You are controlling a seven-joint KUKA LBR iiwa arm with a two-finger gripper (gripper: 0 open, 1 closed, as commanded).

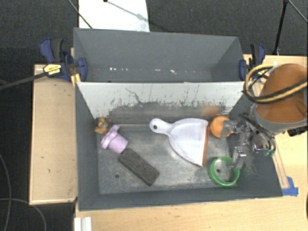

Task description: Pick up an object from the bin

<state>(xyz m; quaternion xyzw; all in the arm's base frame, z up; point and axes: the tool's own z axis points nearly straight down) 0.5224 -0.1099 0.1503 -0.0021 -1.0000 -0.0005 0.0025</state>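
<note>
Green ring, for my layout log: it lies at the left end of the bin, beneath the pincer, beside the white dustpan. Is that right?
Not the left end. The camera view shows the green ring at the right end of the bin, beneath the pincer, beside the white dustpan.

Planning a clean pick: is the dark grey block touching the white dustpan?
Apart. The camera view shows bare grey bin floor between the dark grey block and the white dustpan.
</note>
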